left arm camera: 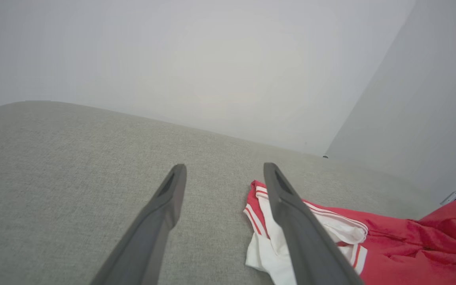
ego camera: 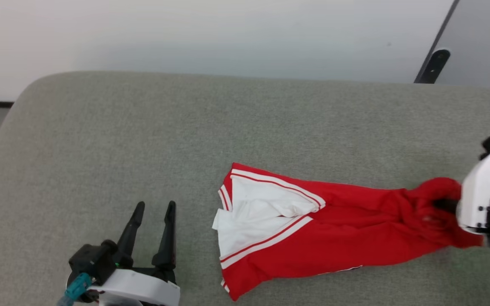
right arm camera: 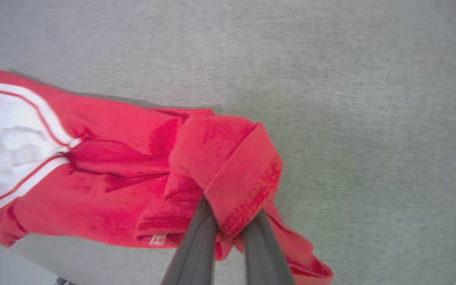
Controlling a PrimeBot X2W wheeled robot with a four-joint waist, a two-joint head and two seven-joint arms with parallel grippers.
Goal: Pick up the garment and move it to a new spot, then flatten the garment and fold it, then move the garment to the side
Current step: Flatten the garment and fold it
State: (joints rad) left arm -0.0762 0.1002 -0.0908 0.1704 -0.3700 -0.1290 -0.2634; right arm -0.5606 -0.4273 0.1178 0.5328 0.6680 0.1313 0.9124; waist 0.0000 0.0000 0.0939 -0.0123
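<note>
The garment is a red shirt with white sleeves and red-white stripe trim, stretched out in a long bunch on the grey cushion. My right gripper at the far right is shut on the garment's red hem, which wraps over the dark fingers in the right wrist view, where the garment trails off to the left. My left gripper rests open at the lower left, apart from the cloth. Its fingers frame bare cushion, with the garment's white sleeve just behind the right finger.
The cushion's rounded back-left corner drops off to the floor. A pale wall runs behind the cushion, and a dark slanted bar stands at the back right. Bare cushion lies left of the garment and behind it.
</note>
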